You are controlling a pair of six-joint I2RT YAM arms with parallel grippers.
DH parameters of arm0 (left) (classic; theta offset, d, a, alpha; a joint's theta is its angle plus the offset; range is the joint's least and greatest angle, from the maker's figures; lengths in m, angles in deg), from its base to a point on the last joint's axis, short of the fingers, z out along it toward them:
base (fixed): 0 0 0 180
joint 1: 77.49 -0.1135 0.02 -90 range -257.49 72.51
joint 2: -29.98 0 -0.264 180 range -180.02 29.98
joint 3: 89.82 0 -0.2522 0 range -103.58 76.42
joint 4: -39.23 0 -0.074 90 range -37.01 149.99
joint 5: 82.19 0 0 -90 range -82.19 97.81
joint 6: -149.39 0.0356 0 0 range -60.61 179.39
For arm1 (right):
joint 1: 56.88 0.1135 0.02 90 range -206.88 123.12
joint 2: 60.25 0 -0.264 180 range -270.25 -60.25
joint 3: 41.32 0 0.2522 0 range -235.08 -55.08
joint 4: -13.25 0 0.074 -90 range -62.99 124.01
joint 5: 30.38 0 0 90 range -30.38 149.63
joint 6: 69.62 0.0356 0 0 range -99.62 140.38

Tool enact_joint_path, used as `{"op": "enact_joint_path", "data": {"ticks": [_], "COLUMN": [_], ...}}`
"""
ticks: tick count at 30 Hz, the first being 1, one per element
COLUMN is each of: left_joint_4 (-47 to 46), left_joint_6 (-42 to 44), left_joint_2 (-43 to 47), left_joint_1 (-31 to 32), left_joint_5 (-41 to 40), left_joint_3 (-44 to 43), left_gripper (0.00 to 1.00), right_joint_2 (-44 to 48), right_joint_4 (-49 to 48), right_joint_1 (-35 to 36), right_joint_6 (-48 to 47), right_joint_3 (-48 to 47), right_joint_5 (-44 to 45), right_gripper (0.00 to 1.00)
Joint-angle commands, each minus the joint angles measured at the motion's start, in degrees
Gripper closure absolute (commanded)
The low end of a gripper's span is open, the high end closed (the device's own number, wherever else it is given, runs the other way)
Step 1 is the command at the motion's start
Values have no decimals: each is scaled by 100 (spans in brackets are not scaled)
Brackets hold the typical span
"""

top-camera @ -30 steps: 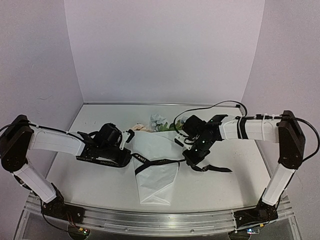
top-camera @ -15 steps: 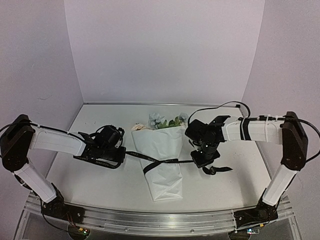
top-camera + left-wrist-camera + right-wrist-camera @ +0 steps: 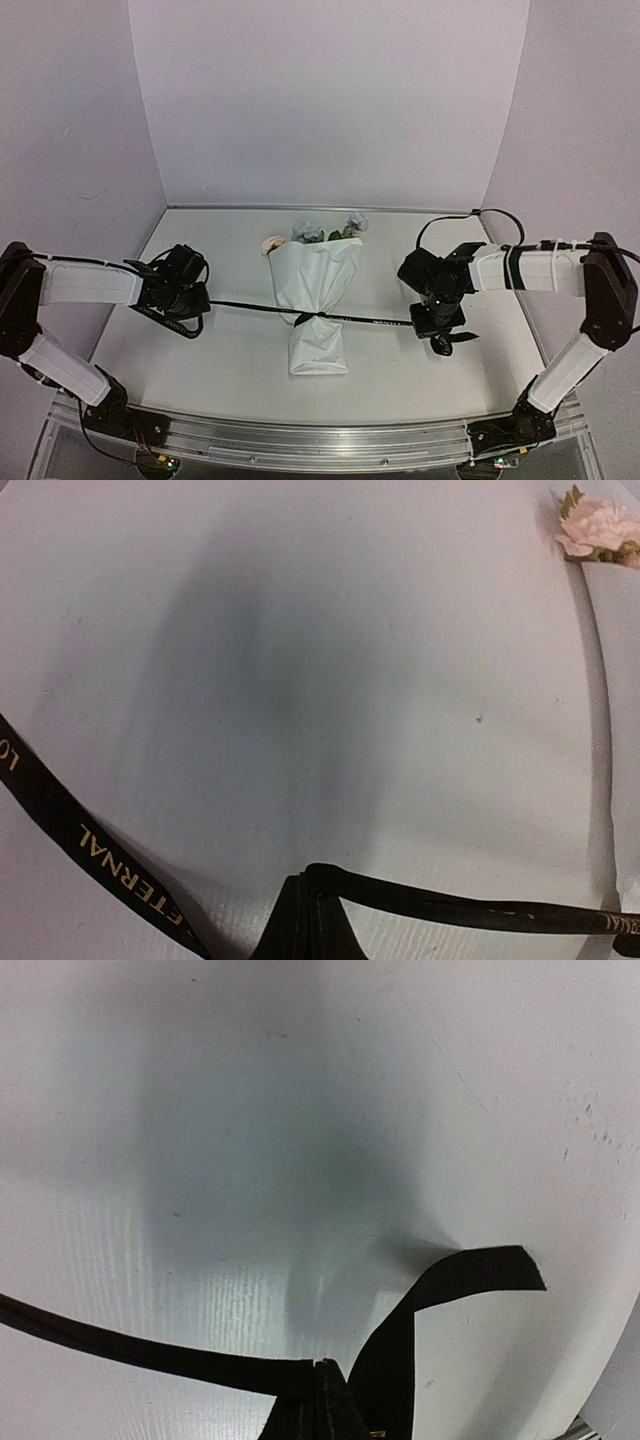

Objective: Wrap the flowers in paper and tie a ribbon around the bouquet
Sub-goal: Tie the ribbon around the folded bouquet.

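Over the table (image 3: 200,370), seen from above: bouquet (image 3: 317,300) lying at the middle, narrow end toward the arm bases, flowers (image 3: 312,232) toward the back wall. Cinched about its lower part by the black ribbon (image 3: 250,308), drawn in a straight line out to either side. Left gripper (image 3: 195,300) well left of the bouquet, clamped on one end of the ribbon; right gripper (image 3: 437,322) well right of it, clamped on the other, with a short loose tail curling just beyond. Down at the left wrist: gripper (image 3: 310,925) closed tight on the ribbon (image 3: 450,910), one length running off right toward the white paper (image 3: 615,680), another with gold lettering trailing off left; pink flower (image 3: 600,525) in the upper right corner, at the paper's edge. Down at the right wrist: gripper (image 3: 320,1400) likewise pinched on the ribbon (image 3: 150,1352), one length running off left low over the table, the cut end lifted and curling up to the right.
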Motion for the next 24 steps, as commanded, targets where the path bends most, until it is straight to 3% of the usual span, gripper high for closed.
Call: {"op": "enact_joint_path", "data": {"ticks": [1, 9, 13, 24], "left_joint_4": [381, 303, 130, 222], "left_joint_6": [-261, -263, -215, -531], "left_joint_2": [388, 602, 857, 1315], "left_joint_1": [-523, -1308, -1598, -2156], "left_joint_5": [-218, 96, 341, 436], "left_joint_3": [232, 503, 712, 1112], "left_gripper": [100, 100, 100, 100], "right_joint_2": [638, 1842, 2467, 3614], "right_joint_4": [310, 266, 270, 815], "right_joint_1": [-198, -363, -339, 517], "right_joint_6": [491, 873, 1083, 1645], "right_joint_3": [676, 1929, 2422, 3339], "right_joint_5": [628, 1082, 878, 1234], "right_gripper": [100, 100, 100, 100]}}
